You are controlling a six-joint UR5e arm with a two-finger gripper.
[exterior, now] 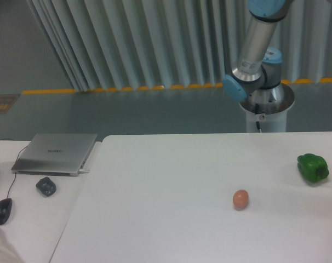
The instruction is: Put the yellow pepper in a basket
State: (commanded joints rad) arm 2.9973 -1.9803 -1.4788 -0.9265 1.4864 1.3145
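- Arm (pixel 257 46): only the upper links are showing, far right, rising out of frame above its pedestal (pixel 266 112). The gripper is not in view, so I cannot tell whether the fingers are open, closed or holding something.
- Yellow pepper: not showing anywhere in the frame. I cannot tell where it is sitting; it may be off the right edge with the gripper, but that is a guess.
- Basket: none showing either.
- Table (pixel 171 181) is carrying a green pepper (pixel 313 167) far right and an egg (pixel 240 199) near right of centre, the two well apart.
- Left side: a closed laptop (pixel 56 153), a small dark object (pixel 46 186) just near of it, a mouse (pixel 2 210) at the left edge.
- Step in hand, as I am judging it: either the carry or the drop is happening out of frame. The green pepper is not the target and is lying untouched.
- Next move is calling for the pepper to come over the basket, low enough to let go without bouncing out, then the fingers opening. None of that can be checked from here.
- Writing: a faint mark is showing on the laptop lid, too small to read. A small red dot is sitting on the pedestal; nothing legible there.
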